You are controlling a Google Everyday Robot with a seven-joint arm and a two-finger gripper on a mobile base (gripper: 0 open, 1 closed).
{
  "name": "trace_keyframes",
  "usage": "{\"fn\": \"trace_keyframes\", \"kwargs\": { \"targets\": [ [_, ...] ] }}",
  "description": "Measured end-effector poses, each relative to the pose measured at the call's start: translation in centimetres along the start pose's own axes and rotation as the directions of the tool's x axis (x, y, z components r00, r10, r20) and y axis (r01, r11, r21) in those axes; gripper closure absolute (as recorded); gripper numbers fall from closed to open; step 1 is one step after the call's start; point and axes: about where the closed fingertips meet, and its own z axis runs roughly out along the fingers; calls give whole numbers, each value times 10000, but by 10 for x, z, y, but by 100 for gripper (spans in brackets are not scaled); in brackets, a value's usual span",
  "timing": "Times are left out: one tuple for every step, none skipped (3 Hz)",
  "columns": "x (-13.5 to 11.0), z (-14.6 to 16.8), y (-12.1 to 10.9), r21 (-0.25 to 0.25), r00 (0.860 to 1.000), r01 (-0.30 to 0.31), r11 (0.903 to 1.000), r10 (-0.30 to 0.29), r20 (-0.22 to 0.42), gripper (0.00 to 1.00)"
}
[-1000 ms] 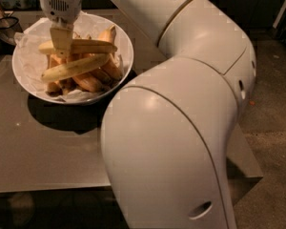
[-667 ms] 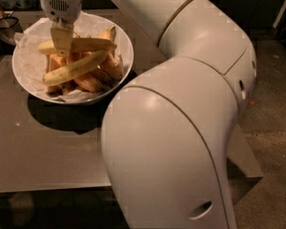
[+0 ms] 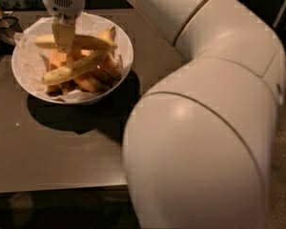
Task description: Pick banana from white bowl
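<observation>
We see the gripper clamped on the banana, over the pile in the white bowl; its finger covers part, and our arm hides much of the table.

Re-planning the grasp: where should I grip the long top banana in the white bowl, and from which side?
I'd grip the banana across its narrow width near mid-length, coming straight down: it lies nearly flat atop the pile in the white bowl, top side exposed. The tool sits over its left third.

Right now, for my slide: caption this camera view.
Gripper clamps a long pale-yellow banana over the large round paper-lined white bowl.
</observation>
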Motion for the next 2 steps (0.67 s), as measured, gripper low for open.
{"fn": "trace_keyframes", "kwargs": {
  "targets": [
    [2, -28, 22, 552, 9990, 147, 9984, -170, 416, 100],
    [-2, -53, 49, 1059, 9972, 454, 9933, -515, 547, 100]
  ]
}}
